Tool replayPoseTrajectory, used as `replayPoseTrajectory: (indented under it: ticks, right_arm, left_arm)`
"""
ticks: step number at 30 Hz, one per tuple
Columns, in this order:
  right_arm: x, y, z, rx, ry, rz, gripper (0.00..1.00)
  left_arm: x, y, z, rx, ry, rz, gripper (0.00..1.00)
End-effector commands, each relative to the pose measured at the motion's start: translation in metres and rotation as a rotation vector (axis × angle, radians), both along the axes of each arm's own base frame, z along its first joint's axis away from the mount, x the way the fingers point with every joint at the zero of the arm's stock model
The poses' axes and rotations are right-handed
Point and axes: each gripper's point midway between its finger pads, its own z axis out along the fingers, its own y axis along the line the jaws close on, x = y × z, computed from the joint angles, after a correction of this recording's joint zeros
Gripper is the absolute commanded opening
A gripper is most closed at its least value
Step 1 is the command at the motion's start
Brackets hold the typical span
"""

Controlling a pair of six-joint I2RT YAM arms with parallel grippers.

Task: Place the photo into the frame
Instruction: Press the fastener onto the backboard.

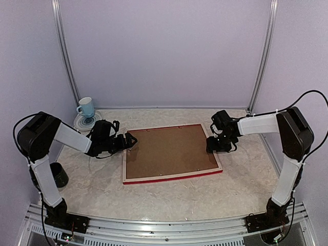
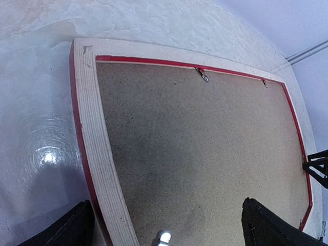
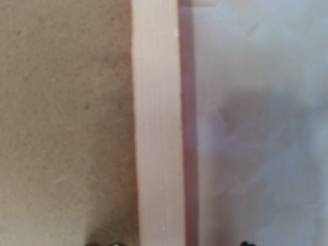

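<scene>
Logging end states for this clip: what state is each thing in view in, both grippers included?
frame: lying flat, face down on the table.
backing board: seated in the frame's back.
photo: not visible.
cup: upright on a saucer.
left gripper: jaws open, at the frame's left bar.
right gripper: jaws open, astride the frame's right bar.

Backing board (image 1: 169, 149) sits in frame (image 1: 174, 176) (cup (image 1: 86, 106) behind, left).
</scene>
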Motion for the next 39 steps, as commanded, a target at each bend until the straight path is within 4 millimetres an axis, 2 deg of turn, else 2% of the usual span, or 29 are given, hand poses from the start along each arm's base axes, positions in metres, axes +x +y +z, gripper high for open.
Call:
replayPoseTrajectory:
  ticks: [1,8,13,16,22,30,33,39]
  right_arm:
    - [-0.005,0.001,-0.003,0.004,0.007,0.011,0.66]
    - [-0.007,-0.003,0.005,-0.005,-0.022,0.013,0.70]
    - [-0.012,-0.003,0.009,0.020,-0.038,0.020,0.70]
    - [-0.016,-0.003,0.011,0.031,-0.045,0.024,0.70]
    - [-0.022,-0.002,0.013,0.053,-0.058,0.034,0.69]
    - [-0.029,-0.004,0.015,0.066,-0.067,0.040,0.69]
    - [-0.030,-0.005,0.015,0.066,-0.067,0.040,0.69]
    - [-0.029,-0.003,0.014,0.070,-0.065,0.044,0.69]
  left_arm:
    - [-0.016,0.021,-0.024,0.093,0.108,0.073,0.99]
    - [-0.020,0.027,-0.010,0.166,0.094,0.108,0.99]
    - [-0.035,0.037,-0.020,0.267,0.120,0.126,0.99]
    - [-0.039,0.039,-0.019,0.285,0.116,0.117,0.99]
    - [-0.032,0.035,-0.013,0.345,0.103,0.084,0.95]
    - [-0.026,0.030,-0.022,0.385,0.124,0.067,0.89]
    - [-0.030,0.030,-0.027,0.407,0.151,0.055,0.88]
    - [-0.029,0.024,-0.026,0.436,0.151,0.046,0.87]
